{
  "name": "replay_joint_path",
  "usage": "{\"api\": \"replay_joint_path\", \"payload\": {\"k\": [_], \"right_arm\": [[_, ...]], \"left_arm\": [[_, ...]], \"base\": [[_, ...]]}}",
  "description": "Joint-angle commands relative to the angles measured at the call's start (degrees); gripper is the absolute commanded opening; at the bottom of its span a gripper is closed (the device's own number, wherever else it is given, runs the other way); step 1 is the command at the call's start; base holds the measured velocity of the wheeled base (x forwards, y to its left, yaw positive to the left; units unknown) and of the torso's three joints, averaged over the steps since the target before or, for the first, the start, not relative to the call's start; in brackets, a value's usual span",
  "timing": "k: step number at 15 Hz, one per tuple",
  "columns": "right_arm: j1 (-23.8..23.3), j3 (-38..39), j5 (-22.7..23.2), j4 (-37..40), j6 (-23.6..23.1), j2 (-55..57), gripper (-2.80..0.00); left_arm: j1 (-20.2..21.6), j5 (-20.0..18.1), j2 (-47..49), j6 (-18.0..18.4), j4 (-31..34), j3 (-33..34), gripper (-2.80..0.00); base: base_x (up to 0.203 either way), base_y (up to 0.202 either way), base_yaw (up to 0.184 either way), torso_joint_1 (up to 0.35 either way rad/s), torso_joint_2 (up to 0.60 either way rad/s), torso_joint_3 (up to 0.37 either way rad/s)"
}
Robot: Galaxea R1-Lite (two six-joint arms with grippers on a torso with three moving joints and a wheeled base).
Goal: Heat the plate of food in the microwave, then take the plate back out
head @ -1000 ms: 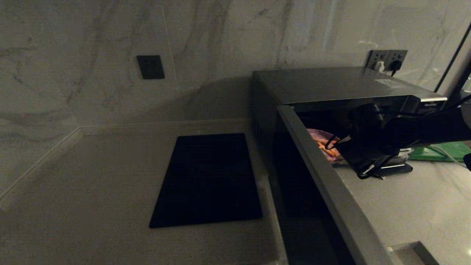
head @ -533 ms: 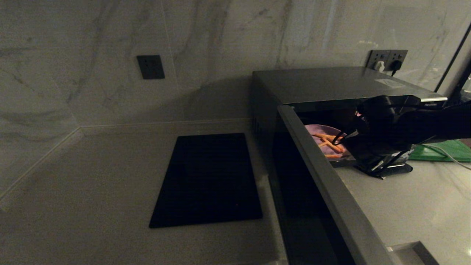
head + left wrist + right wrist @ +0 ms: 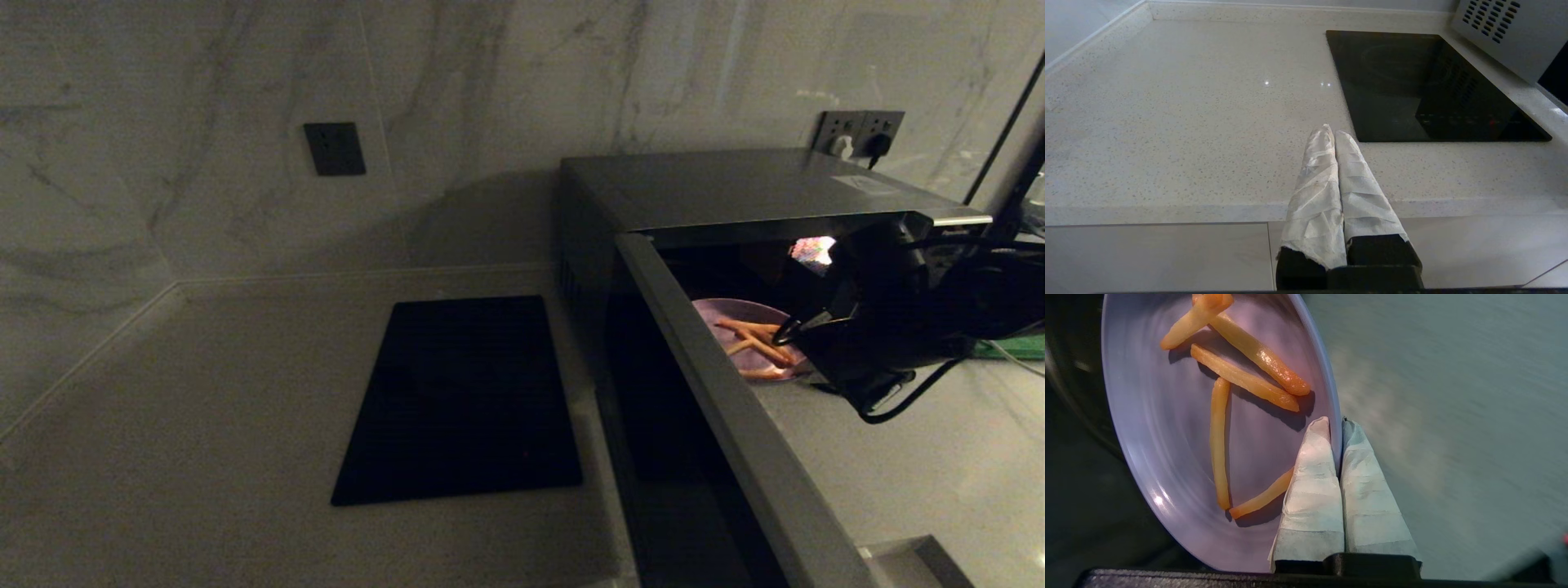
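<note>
The microwave (image 3: pixel 735 188) stands at the right with its door (image 3: pixel 718 408) swung open toward me. The plate of food (image 3: pixel 747 339) (image 3: pixel 1180 428), lavender with several orange fries, sits at the cavity mouth, partly over the counter. My right gripper (image 3: pixel 1336 424) is shut on the plate's rim, one finger inside, one outside; in the head view its dark body (image 3: pixel 873 343) covers the plate's right edge. My left gripper (image 3: pixel 1332 131) is shut and empty, hovering by the counter's front edge near the cooktop.
A flat black cooktop (image 3: pixel 465 400) (image 3: pixel 1429 85) lies left of the microwave on the pale speckled counter (image 3: pixel 204 408). A green board (image 3: pixel 1012 347) shows behind my right arm. Wall sockets (image 3: pixel 857 131) sit above the microwave; a marble wall backs the counter.
My right gripper has drawn back to the right with the plate, so more of the plate and fries now shows outside the cavity. The left arm has not moved.
</note>
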Motion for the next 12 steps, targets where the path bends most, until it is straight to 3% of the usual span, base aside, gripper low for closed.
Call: {"api": "replay_joint_path", "payload": {"k": [1,3,7,12], "right_arm": [[-1.0,6.3,-0.5,0.1,-0.1,-6.7,-2.8],[-3.9,12.0,-1.4,0.0,-1.5,-11.6,-2.8],[-14.5,21.7,-1.9,0.1,-5.9,-19.6,-2.8],[-36.2,25.6,-1.1,-0.2,-13.7,-19.7,-2.8]], "left_arm": [[0.0,0.0,0.1,0.0,0.0,0.0,-2.8],[0.0,0.0,0.1,0.0,0.0,0.0,-2.8],[0.0,0.0,0.1,0.0,0.0,0.0,-2.8],[0.0,0.0,0.1,0.0,0.0,0.0,-2.8]], "base": [[0.0,0.0,0.0,0.0,0.0,0.0],[0.0,0.0,0.0,0.0,0.0,0.0],[0.0,0.0,0.0,0.0,0.0,0.0],[0.0,0.0,0.0,0.0,0.0,0.0]]}}
